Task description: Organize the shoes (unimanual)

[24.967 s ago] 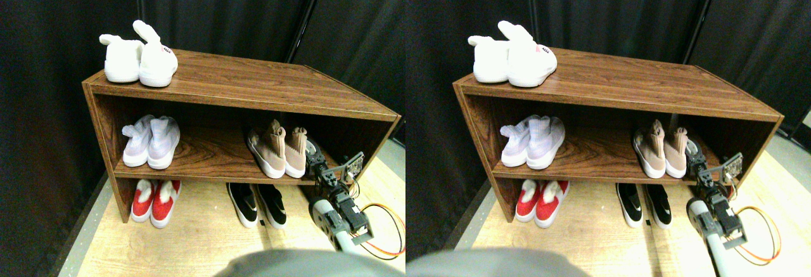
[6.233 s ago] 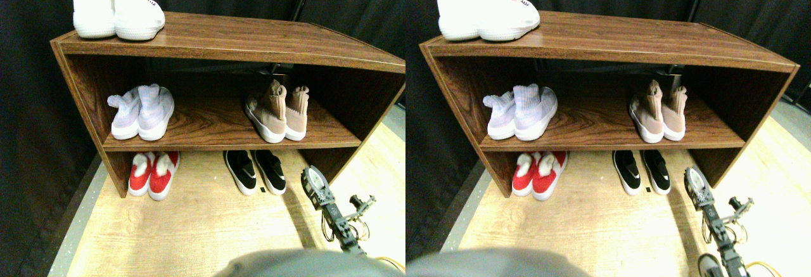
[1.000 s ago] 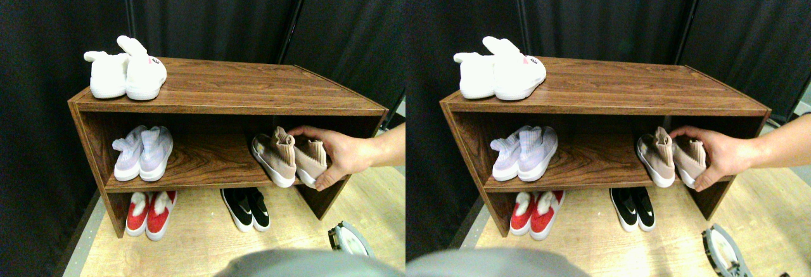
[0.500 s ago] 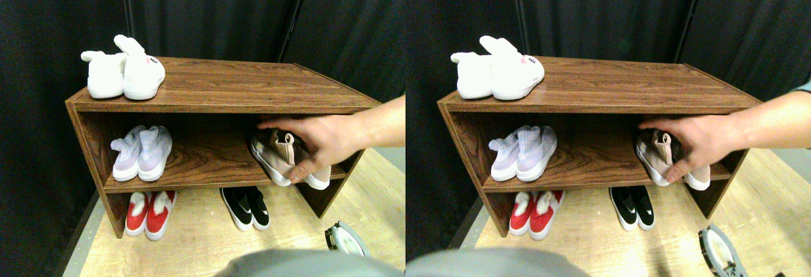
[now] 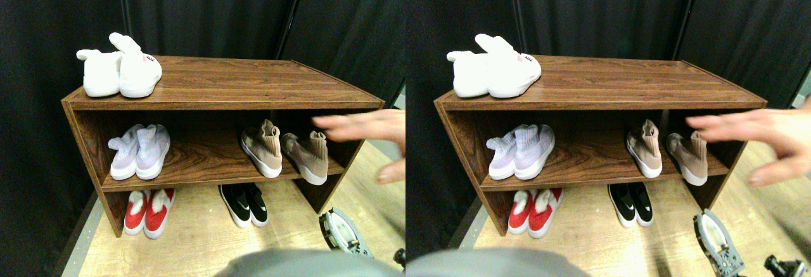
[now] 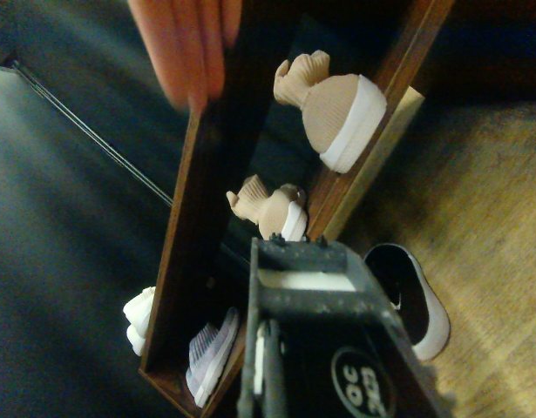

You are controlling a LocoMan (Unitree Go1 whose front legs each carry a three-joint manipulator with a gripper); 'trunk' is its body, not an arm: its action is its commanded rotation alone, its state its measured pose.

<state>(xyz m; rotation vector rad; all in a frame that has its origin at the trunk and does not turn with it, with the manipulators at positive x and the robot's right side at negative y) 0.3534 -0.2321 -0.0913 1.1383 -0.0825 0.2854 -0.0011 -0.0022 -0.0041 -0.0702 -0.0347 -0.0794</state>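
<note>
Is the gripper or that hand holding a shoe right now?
No. The hand hovers clear of the tan shoes; the right gripper sits low, holding nothing visible.

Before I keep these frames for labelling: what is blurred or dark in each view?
Stereo pair view: the person's hand is motion-smeared, the shoe rack and tan shoes are sharp, and the backdrop is near black. Wrist view: the hand is blurred, the claw's frame fills the lower part, and the rack's interior lies in shadow.
</note>
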